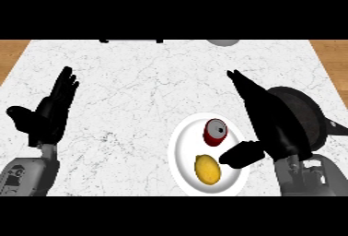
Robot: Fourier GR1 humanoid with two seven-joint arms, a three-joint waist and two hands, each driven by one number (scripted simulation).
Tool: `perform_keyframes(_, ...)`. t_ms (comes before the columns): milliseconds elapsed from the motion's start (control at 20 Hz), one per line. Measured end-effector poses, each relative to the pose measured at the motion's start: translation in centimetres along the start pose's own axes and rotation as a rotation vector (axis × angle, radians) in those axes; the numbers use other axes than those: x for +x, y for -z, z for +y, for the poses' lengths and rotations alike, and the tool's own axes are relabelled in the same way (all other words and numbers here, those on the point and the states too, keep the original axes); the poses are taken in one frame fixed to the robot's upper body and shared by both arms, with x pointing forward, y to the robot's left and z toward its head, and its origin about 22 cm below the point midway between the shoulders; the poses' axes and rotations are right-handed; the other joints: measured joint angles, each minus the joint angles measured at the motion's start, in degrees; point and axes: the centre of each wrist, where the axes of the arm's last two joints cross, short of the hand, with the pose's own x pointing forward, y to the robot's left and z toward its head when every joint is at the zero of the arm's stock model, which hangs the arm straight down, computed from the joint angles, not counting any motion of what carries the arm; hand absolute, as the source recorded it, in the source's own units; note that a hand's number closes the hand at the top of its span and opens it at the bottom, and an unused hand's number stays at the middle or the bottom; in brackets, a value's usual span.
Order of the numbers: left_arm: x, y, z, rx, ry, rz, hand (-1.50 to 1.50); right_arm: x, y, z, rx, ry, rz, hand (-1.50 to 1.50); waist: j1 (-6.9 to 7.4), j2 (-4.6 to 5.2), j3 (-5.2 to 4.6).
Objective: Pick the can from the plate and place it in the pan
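can (216, 132), red, judged light, stiff and slick, is seen standing on the plate (182, 152) by a lemon (208, 169), best taken across its sides by the open, empty right hand (272, 120) beside it.

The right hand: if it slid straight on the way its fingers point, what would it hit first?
Probably nothing. The right hand is open, its fingers pointing toward the counter's far edge, up and slightly left in the head view. That line passes beside the pan over bare counter. Height is hard to judge.

Can (215, 132) on plate (182, 152) — right hand (272, 122) beside, open.
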Motion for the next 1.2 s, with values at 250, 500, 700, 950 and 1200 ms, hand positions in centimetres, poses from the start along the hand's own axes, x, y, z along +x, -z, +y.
perform_keyframes(250,0.3,0.4,-0.5,-0.001,-0.008,-0.001,0.0,-1.3,0.5,0.3,0.046,-0.009,0.034,-1.5,-0.12,-0.02,0.0)
perform_keyframes(500,0.3,-0.1,-0.4,-0.006,-0.006,0.003,0.0,-1.7,1.5,1.9,0.122,-0.025,0.037,-1.5,0.01,-0.02,0.0)
perform_keyframes(700,0.4,-0.1,-0.7,-0.006,-0.004,-0.002,0.0,-1.7,2.1,3.4,0.163,-0.052,0.036,-1.5,-0.01,0.0,0.01)
perform_keyframes(950,0.2,-0.4,-0.1,-0.003,-0.002,0.002,0.0,-1.3,2.9,4.0,0.186,-0.088,0.048,-1.5,0.03,0.0,0.0)
perform_keyframes(1200,0.2,0.1,0.2,-0.004,-0.004,0.003,0.0,-1.2,3.8,5.0,0.215,-0.183,0.104,-1.5,0.03,0.02,0.0)
